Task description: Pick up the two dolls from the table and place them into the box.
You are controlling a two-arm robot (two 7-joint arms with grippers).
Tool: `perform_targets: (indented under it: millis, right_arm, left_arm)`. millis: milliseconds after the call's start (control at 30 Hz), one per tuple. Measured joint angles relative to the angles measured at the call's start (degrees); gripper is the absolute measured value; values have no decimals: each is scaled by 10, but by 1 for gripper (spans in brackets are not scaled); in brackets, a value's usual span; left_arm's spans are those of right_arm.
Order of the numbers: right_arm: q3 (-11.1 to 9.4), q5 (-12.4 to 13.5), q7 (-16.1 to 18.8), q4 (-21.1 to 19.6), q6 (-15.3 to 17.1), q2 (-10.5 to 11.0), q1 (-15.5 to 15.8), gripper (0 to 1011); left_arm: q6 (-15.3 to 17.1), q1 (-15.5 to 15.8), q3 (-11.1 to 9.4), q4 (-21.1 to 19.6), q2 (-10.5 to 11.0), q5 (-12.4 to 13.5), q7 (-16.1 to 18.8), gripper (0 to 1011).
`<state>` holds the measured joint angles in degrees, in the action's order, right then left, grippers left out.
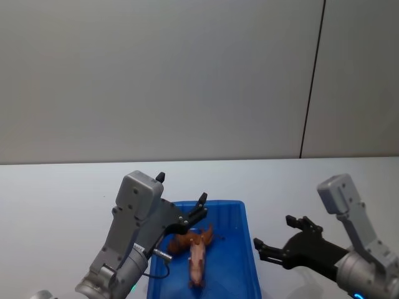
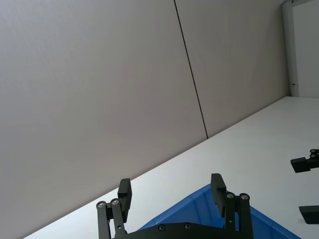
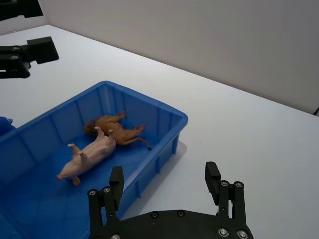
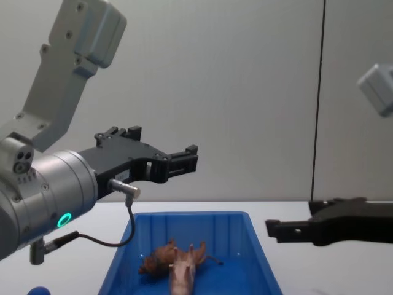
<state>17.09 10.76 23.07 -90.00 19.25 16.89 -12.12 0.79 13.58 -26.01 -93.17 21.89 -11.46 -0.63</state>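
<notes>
Right gripper (image 3: pixel 164 174), left gripper (image 2: pixel 170 191) gape empty — I fear a low retreat clipping the box (image 3: pixel 144 97) rim, spilling pig (image 3: pixel 92 154), lion (image 3: pixel 117 129).

Pink pig (image 3: pixel 89 157), brown lion (image 3: pixel 117 130) — lying in box (image 3: pixel 149 102)

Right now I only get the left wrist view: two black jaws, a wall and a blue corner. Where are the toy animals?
Observer: Both lie on their sides inside the blue box, the pink pig right against the brown lion.
Visitor: Is my arm touching them?
Observer: No. The chest view shows the left gripper well above the box's rim, over its far end, clear of both.
Visitor: And those black bits at my right edge?
Observer: That is the right gripper, beside the box over the table, jaws open, holding nothing.
</notes>
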Motion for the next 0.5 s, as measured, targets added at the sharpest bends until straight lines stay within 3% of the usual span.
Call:
perform_targets:
  millis: [233, 500]
  right_arm:
    - [-6, 5, -5, -7, -6, 12, 11, 1001]
    - [-10, 7, -8, -10, -8, 19, 17, 1001]
  left_arm:
    - [3, -4, 2, -5, 4, 1, 4, 1001]
    - [27, -29, 9, -33, 24, -9, 36, 1001]
